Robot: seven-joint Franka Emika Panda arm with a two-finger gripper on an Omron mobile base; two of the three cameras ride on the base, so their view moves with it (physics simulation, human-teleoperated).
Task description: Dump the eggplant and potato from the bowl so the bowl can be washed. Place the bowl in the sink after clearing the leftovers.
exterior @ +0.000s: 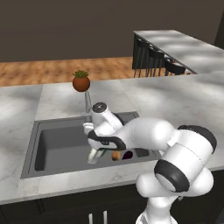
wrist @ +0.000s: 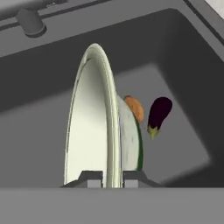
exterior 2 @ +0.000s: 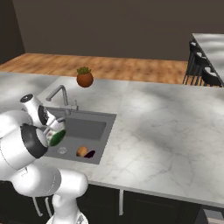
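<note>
A white robot arm's two-finger gripper (wrist: 112, 178) pinches the rim of a wide cream-white bowl (wrist: 89, 127), holding it on edge inside the dark grey rectangular sink (wrist: 183, 70). On the sink floor beside the bowl lie a brown-orange oval potato (wrist: 134, 107) and a dark purple eggplant (wrist: 158, 113), close together.

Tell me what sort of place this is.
A home kitchen, most likely: a marble-look counter with a dark sink and faucet set in it, and bar stools at a second counter behind.
</note>
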